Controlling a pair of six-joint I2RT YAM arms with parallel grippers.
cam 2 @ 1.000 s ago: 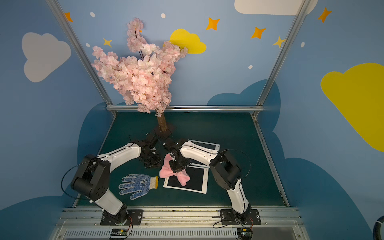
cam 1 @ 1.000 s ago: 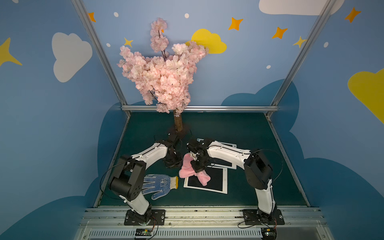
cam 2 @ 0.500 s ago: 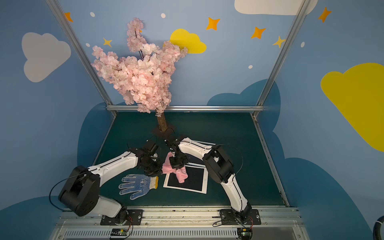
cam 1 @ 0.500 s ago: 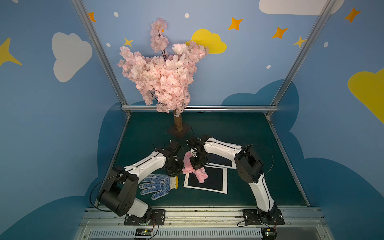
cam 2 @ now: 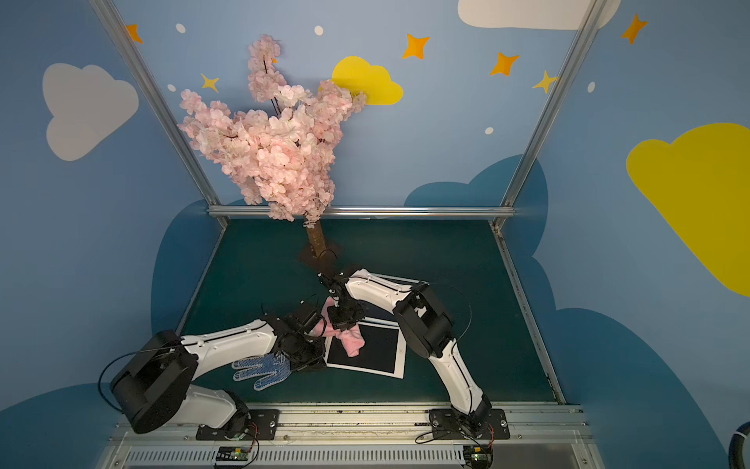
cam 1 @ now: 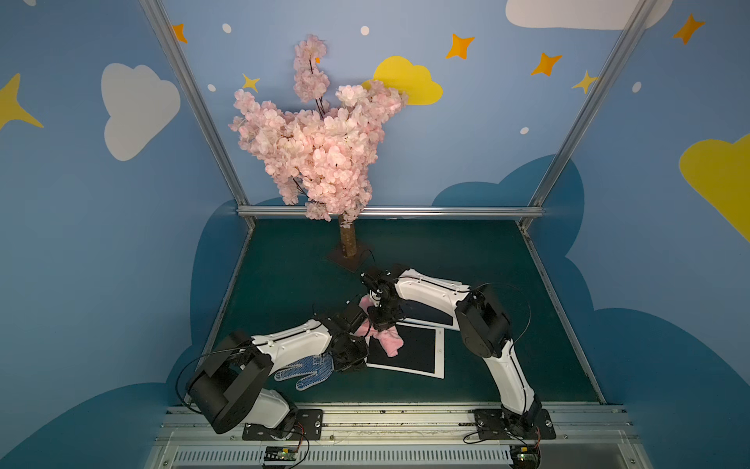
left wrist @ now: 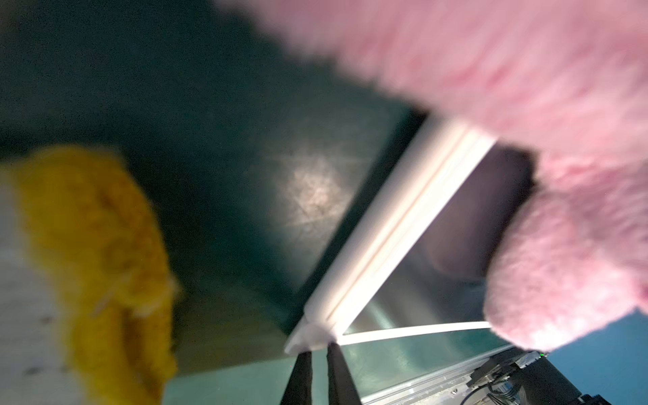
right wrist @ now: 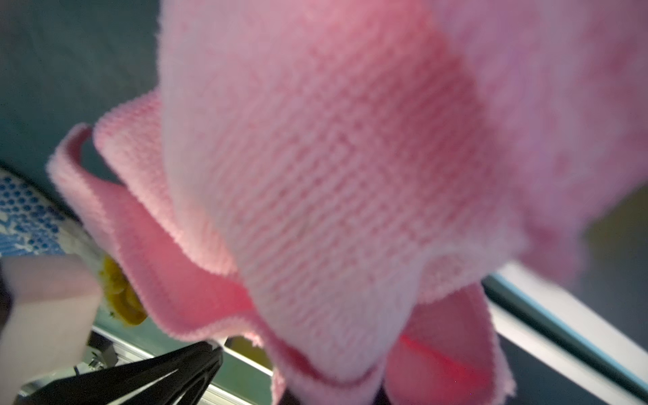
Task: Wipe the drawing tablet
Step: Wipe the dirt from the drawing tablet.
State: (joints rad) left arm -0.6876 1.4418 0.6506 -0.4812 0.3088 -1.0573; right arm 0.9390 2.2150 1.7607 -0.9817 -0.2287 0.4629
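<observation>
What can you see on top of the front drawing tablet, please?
A pink cloth drapes over the far left of the drawing tablet's dark screen, hiding that patch; the rest looks bare.

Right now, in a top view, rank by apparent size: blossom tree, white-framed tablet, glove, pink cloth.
1. blossom tree, by far.
2. white-framed tablet.
3. glove and pink cloth: about alike, both partly covered, so unranked.

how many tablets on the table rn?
2. A white-framed drawing tablet nearest the robot, pink cloth draped on it; a second tablet behind it, mostly covered by the right arm. Others could be hidden.
</observation>
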